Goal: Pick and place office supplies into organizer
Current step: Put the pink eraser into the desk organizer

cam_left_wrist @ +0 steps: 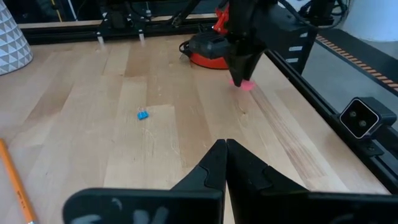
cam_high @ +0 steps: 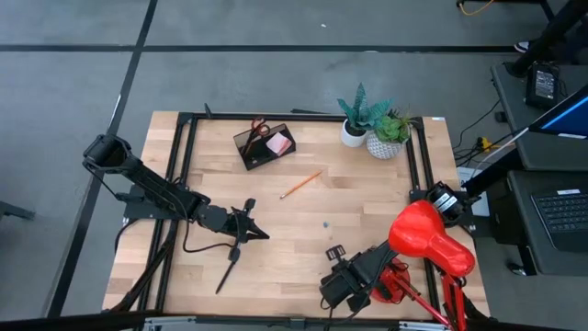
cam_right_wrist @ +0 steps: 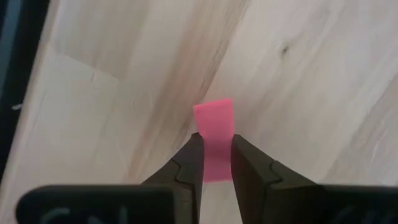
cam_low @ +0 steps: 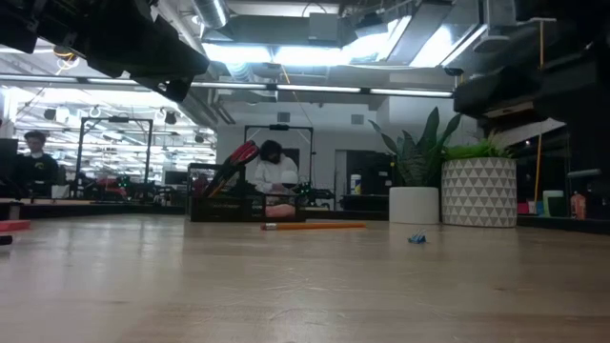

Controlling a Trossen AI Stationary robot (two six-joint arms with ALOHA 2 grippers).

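Pink eraser (cam_right_wrist: 214, 140) sits clamped in the right tool (cam_right_wrist: 216, 163) near the bench's (cam_high: 367, 221) near-right edge, ready for carrying to the far organizer (cam_high: 262, 145); left tool (cam_left_wrist: 225, 163), fingers together, waits mid-bench.

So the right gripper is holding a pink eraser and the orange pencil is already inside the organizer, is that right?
Not quite. The right gripper does hold the pink eraser, but the orange pencil lies on the table, apart from the organizer, as the high view shows.
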